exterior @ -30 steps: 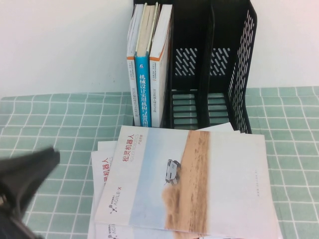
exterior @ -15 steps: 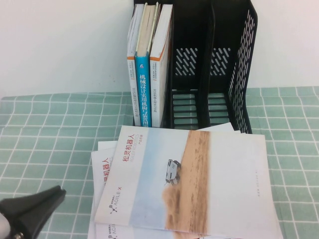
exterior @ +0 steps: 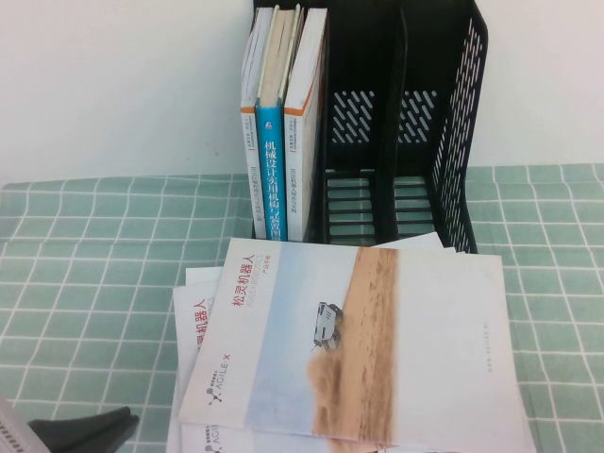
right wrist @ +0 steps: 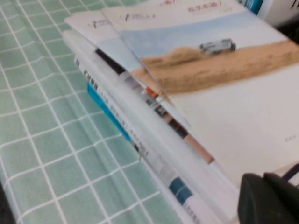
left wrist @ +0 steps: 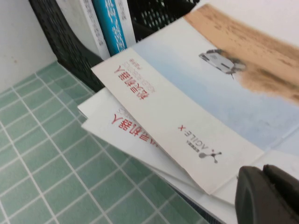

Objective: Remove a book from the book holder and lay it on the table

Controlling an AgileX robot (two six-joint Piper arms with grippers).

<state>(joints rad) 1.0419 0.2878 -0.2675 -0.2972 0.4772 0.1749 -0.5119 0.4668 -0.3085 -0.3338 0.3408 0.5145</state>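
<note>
Book point(exterior: 359, 344) tops a booklet stack on table point(exterior: 85, 255), below book holder point(exterior: 415, 123) holding thick books point(exterior: 281, 142). Left gripper point(exterior: 90, 432) lower-left, right gripper point(right wrist: 268, 198) cropped; can't tell either's opening.

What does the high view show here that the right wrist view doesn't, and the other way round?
Of the two, only the high view clearly shows the book holder, with thick books upright in its leftmost compartment, and the left gripper low at the table's near left edge. Only the right wrist view shows the stack's side: several books, one blue-spined, under the top one, with the right gripper beside the stack. Both show the book lying flat on top.
</note>
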